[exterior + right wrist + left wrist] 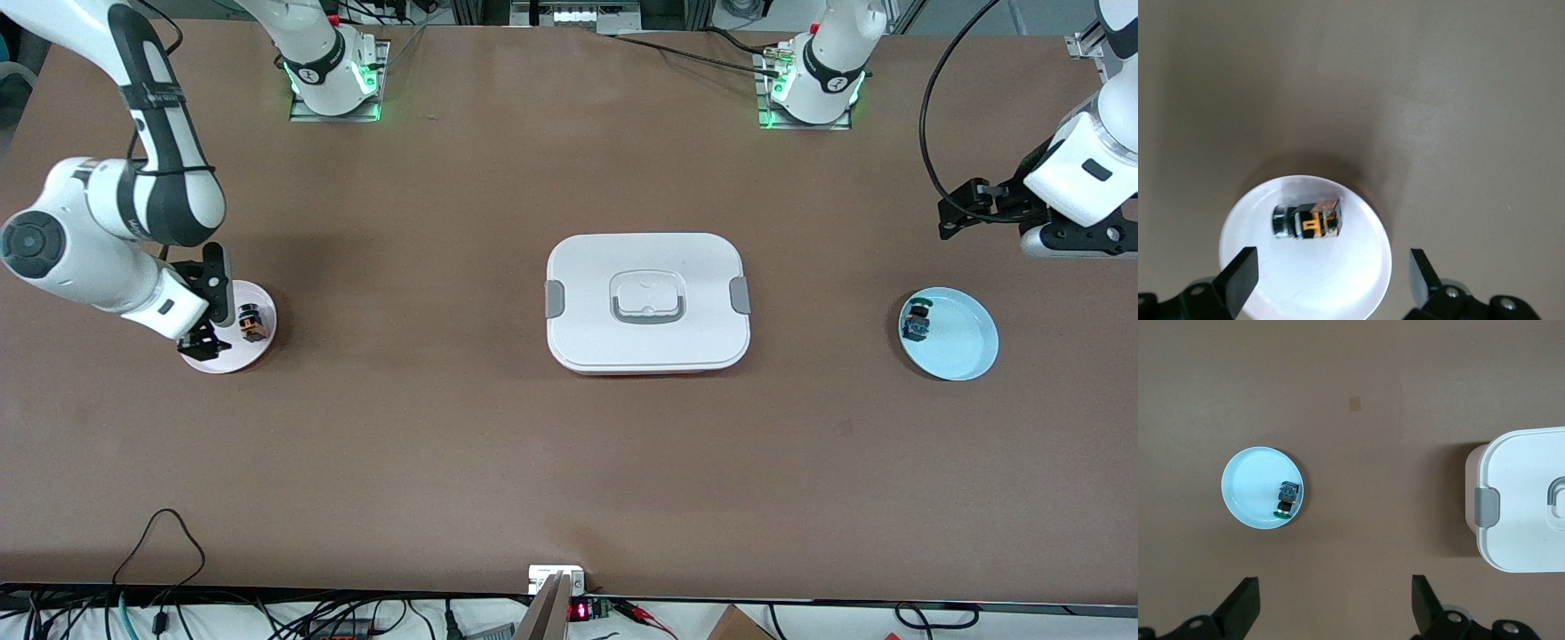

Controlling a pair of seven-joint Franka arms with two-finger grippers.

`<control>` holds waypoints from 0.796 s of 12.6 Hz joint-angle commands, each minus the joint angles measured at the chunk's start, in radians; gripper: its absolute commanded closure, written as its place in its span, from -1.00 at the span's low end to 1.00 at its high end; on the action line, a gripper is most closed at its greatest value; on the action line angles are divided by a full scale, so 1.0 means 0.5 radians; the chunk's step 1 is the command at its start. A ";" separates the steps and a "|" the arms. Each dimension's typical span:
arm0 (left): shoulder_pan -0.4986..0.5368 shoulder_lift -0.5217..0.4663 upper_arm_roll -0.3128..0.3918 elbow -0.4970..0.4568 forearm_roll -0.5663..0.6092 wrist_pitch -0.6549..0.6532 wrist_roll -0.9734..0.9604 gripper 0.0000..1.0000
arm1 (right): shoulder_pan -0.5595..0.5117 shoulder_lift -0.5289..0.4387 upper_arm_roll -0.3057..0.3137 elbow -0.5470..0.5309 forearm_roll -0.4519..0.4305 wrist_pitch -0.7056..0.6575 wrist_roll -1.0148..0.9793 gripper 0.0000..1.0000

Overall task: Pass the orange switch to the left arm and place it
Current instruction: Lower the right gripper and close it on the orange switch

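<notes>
Three cameras: one high front, one on each of my wrists

The front camera faces my bases, taking in the whole table [498, 462]; my left wrist looks straight down on the blue dish [1238, 487] and box [1525, 520], my right, closer, on the white dish [1358, 280]; both dishes also show in front

This is a robotics lab. Two white arms [107, 222] stand bolted on metal base plates [338, 102] with green status lights at the edge of a plain brown surface [569, 462]. Loose cables [160, 569] and small electronics boards [582, 609] run along its near edge.
</notes>
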 commanded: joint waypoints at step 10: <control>-0.010 0.013 0.007 0.035 -0.038 -0.032 0.033 -1.00 | -0.128 0.116 0.026 -0.281 -0.001 0.439 -0.580 -1.00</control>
